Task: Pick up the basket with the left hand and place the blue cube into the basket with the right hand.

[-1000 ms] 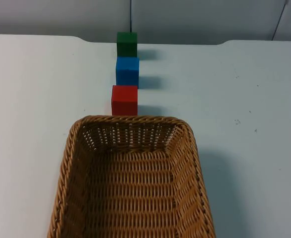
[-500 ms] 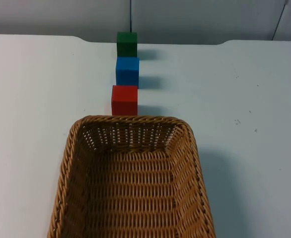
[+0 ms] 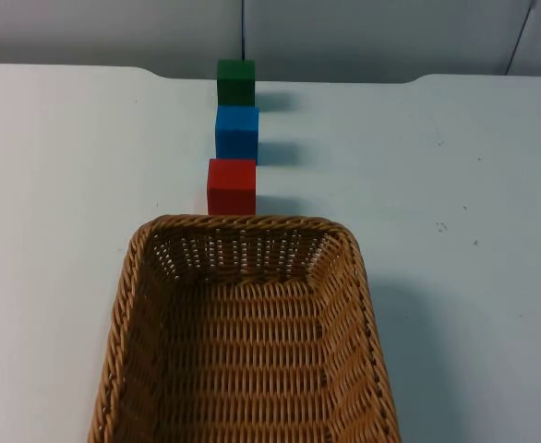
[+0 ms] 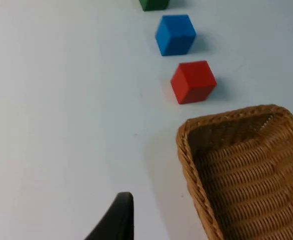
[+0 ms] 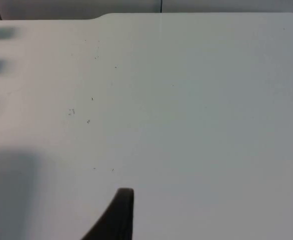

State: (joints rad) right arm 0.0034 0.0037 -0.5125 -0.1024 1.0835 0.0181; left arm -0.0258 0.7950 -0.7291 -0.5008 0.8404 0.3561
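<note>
An empty brown wicker basket [image 3: 243, 332] stands at the near middle of the white table. Behind its far rim three cubes stand in a line going away from me: red [image 3: 231, 185], then the blue cube [image 3: 237, 132], then green [image 3: 236, 81]. The left wrist view holds the basket's far corner [image 4: 236, 165], the red cube [image 4: 193, 82] and the blue cube [image 4: 175, 34]. My left gripper [image 4: 117, 220] hangs over bare table to the left of the basket, apart from it. My right gripper [image 5: 117, 215] waits over bare table well to the right of the cubes.
The grey partition wall [image 3: 363, 37] closes off the table just behind the green cube. Bare white table [image 3: 474, 185] stretches to both sides of the cube line and the basket.
</note>
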